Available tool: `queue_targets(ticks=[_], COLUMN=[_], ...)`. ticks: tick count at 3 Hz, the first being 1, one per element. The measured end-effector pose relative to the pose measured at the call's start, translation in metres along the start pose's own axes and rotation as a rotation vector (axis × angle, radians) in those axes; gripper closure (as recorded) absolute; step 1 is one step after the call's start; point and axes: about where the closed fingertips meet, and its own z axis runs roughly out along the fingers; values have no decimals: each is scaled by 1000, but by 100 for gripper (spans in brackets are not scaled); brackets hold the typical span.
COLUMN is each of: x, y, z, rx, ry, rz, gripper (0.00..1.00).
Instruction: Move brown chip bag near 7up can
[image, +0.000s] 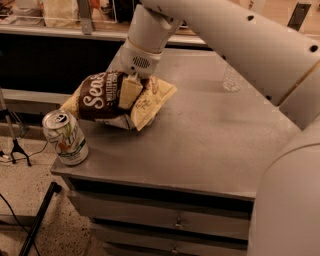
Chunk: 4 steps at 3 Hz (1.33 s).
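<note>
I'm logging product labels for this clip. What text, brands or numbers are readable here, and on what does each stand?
"Sea": large white script on the brown chip bag; the rest is hidden behind the gripper, which is letting go of the bag at the left side of the table.
Smaller white print above that script: too blurred to read.
Dark print on the bag's pale panel: too blurred to read.
7up can: green and red markings, no legible lettering.

Grey metal table (210, 150), clear bottle (232, 78) near its far edge, speckled floor (75, 236)

Table (200, 145) carries 7up can (65, 137), bottle (231, 80); tool (131, 92) above, letting go of bag (97, 97).
</note>
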Motion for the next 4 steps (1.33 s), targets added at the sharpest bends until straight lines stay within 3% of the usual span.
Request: queue_targets(ticks=[1,2,4], x=[-1,-2,0], y=[-1,-1,2], z=[2,3,-12], rx=[0,0,8], ry=[-2,-3,-11], rz=[-1,-2,6], gripper=[12,0,0])
